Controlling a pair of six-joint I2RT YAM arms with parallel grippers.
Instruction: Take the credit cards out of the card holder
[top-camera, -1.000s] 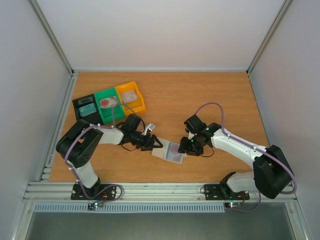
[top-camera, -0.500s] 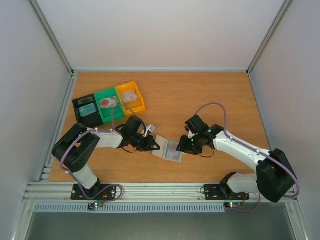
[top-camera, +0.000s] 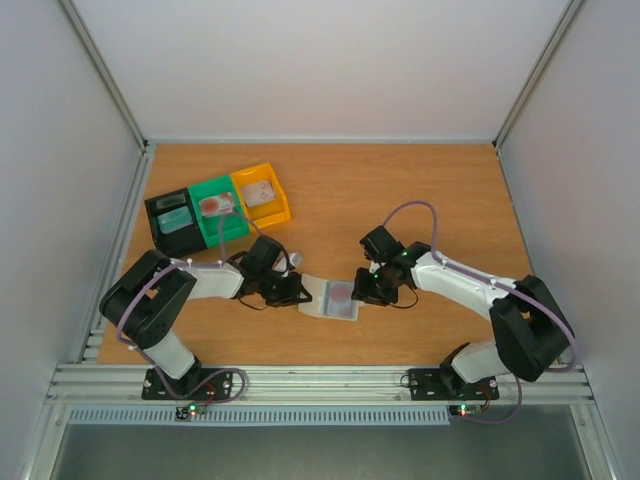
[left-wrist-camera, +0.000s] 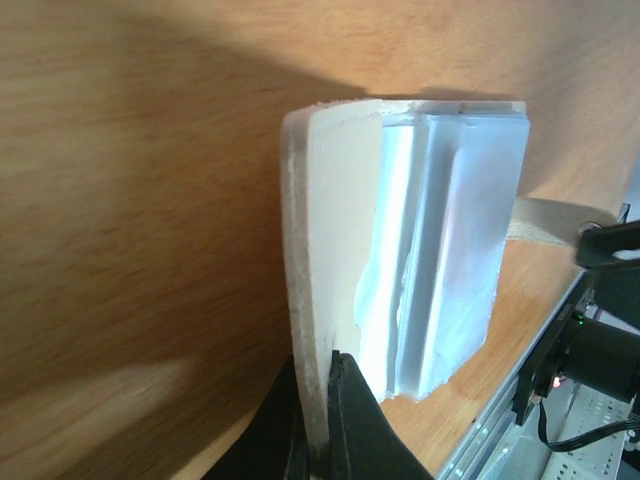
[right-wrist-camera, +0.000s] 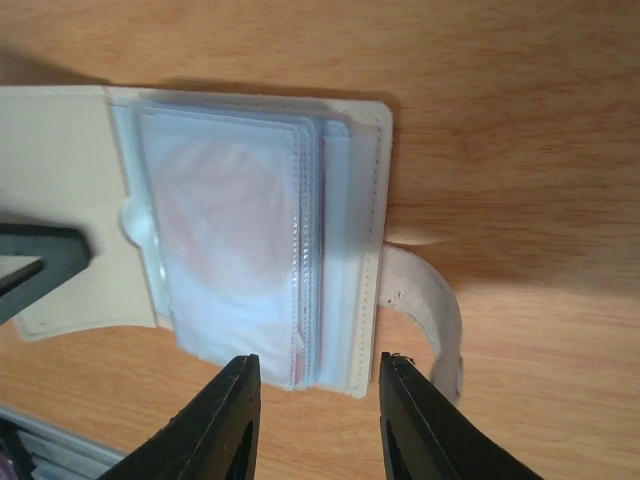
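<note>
The card holder (top-camera: 331, 298) lies spread open on the table between my two arms. In the left wrist view its cream flap (left-wrist-camera: 330, 240) stands on edge, and my left gripper (left-wrist-camera: 322, 392) is shut on the flap's near edge. Clear sleeves (left-wrist-camera: 450, 240) fan out to the right of the flap. Through the sleeves shows a reddish-pink credit card (right-wrist-camera: 225, 220), still inside its pocket. My right gripper (right-wrist-camera: 318, 385) is open, its fingers either side of the sleeve stack's near edge without touching it. The strap tab (right-wrist-camera: 432, 315) curls off the holder's right side.
A black bin (top-camera: 172, 220), a green bin (top-camera: 213, 210) and a yellow bin (top-camera: 262, 193) stand in a row at the back left, each with something in it. The metal rail (top-camera: 320, 382) runs along the near edge.
My left gripper has closed on the holder's flap. The right gripper has moved left up to the holder and its jaws have narrowed.
</note>
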